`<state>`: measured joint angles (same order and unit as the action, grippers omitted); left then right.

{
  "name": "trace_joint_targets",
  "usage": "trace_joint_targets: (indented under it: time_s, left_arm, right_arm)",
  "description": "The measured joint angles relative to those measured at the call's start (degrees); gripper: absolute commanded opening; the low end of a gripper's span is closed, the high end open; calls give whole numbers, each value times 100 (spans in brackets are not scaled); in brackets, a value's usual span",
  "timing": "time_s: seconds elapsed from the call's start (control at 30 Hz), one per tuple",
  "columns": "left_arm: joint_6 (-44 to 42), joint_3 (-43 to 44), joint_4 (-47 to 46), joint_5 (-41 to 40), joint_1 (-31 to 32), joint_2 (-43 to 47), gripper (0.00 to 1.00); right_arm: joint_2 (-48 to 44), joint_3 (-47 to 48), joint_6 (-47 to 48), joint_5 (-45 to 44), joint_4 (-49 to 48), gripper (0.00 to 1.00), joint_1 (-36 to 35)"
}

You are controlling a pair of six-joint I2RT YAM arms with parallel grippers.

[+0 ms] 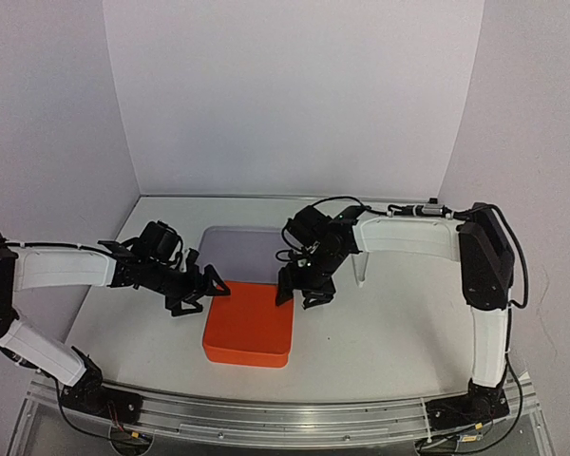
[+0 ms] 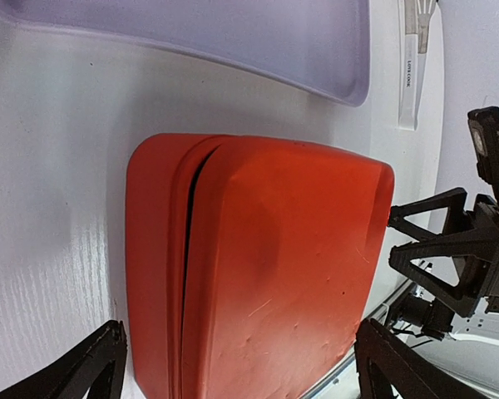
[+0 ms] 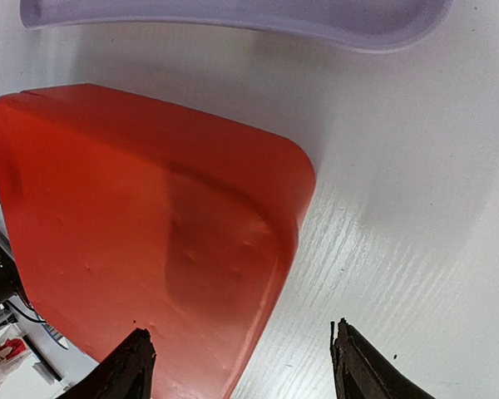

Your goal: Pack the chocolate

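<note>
On the surface, the orange box sits closed toward the middle of the near edge, with the lavender tray just beyond its far side. The left fingers and right fingers, both spread and holding nothing, flank the box's far-left and far-right corners, about equally near. No chocolate shows in any view; it is possibly inside the box.

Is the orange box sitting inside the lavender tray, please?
No, the orange box rests on the white table beside the lavender tray, with a strip of bare tabletop showing between them.
</note>
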<state>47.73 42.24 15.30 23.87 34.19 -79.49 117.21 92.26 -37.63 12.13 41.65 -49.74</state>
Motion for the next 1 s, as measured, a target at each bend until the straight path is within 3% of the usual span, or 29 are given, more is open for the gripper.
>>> trace_joint_targets:
  time_s: [0.3,0.83,1.0]
  left_arm:
    - [28,-52,-213,221,38,-226,89]
    - [13,-83,-274,306,64,-465,63]
    - [10,-117,-295,314,64,-554,60]
  right_arm:
    - [396,434,-52,230,-6,64,-45]
    - [652,764,-165,255,170,53,-149]
    - [699,804,-211,191,271,48,-179]
